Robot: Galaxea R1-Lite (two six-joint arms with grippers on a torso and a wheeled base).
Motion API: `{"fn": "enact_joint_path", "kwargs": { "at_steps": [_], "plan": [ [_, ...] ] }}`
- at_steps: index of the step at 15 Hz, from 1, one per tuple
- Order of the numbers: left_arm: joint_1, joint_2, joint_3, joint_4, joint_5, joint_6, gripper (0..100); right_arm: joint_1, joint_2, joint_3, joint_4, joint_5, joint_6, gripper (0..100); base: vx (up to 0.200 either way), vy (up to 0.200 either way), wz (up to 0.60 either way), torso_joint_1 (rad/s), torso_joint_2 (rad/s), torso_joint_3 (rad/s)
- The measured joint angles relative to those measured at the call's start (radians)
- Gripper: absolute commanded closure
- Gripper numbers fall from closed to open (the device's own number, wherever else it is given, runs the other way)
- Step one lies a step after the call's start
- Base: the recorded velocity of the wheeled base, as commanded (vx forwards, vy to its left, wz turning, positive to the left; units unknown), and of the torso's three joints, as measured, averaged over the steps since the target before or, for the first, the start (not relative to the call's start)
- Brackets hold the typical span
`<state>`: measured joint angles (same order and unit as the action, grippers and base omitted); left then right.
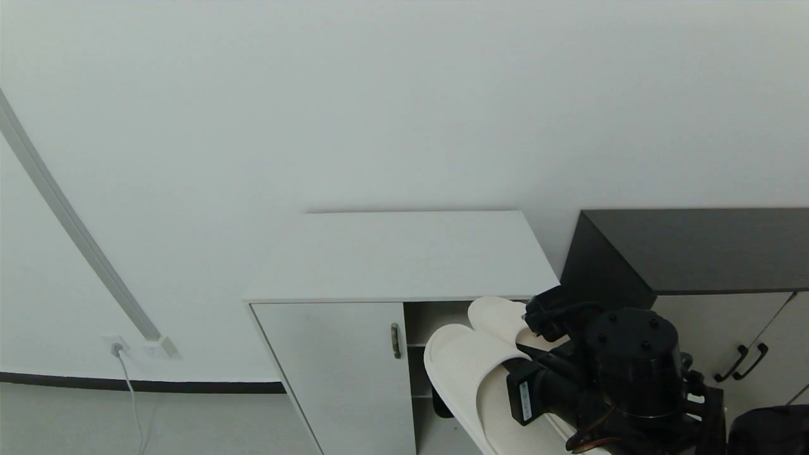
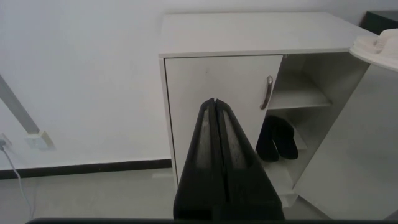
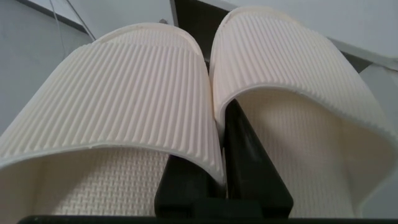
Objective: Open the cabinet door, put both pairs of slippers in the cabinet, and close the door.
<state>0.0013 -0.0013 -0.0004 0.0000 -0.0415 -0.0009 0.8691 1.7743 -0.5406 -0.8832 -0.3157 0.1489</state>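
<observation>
Two cream ribbed foam slippers [image 1: 461, 373] are sitting clamped in the right end effector [image 3: 225, 155], toes pointing toward the open white cabinet [image 1: 392, 259] ahead.

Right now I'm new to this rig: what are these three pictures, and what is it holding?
A wheeled robot with two arms. The head view looks down from its head at a white cabinet: one door shut, the other side open. The other two pictures come from a camera on each wrist. The right gripper is shut on a pair of cream slippers, held up before the opening. The left gripper is shut, empty, facing the shut door. A dark pair of slippers already sits inside, below a shelf.
</observation>
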Motion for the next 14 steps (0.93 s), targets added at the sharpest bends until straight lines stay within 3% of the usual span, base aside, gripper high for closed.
{"fn": "enact_joint_path", "kwargs": {
  "at_steps": [7, 14],
  "plan": [
    [0.0, 0.0, 0.0, 0.0, 0.0, 0.0, 100, 0.002, -0.002, 0.019, -0.034, 0.006, -0.001, 100, 0.0, 0.0, 0.0, -0.168, 0.39, 0.219],
    [0.0, 0.0, 0.0, 0.0, 0.0, 0.0, 100, 0.003, -0.002, 0.024, -0.034, 0.006, -0.007, 100, 0.0, 0.0, 0.0, -0.226, 0.53, 0.308]
  ]
}}
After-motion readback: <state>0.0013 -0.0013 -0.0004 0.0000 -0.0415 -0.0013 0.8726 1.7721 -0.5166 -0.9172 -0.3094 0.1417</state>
